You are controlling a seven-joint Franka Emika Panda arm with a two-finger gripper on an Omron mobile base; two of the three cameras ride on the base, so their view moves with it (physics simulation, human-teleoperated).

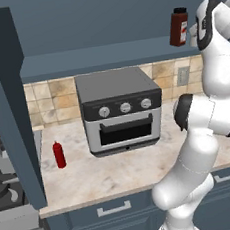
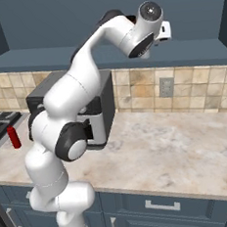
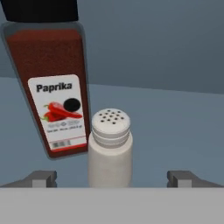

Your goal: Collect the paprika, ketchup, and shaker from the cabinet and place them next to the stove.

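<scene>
In the hand view the small white shaker point(image 3: 110, 148) stands upright on the cabinet point(image 1: 106, 57) shelf, right in front of me. My gripper point(image 3: 112, 177) is open, one fingertip point(image 3: 43, 177) on each side of the shaker's base and clear of it. The paprika point(image 3: 50, 87), a dark red jar with a black cap, stands just behind and left of the shaker; the left base view also shows this paprika point(image 1: 178, 27) on the shelf beside my hand. The ketchup point(image 1: 59, 154) stands on the counter near the stove point(image 1: 10, 198), and the right base view has that ketchup point(image 2: 13, 136) at its left edge.
A silver toaster oven point(image 1: 119, 111) sits on the marble counter point(image 1: 118, 172) below the shelf, against the tiled wall. A wall outlet point(image 2: 166, 86) is right of it. Blue drawers point(image 1: 114, 207) run under the counter. My arm reaches up over the toaster oven.
</scene>
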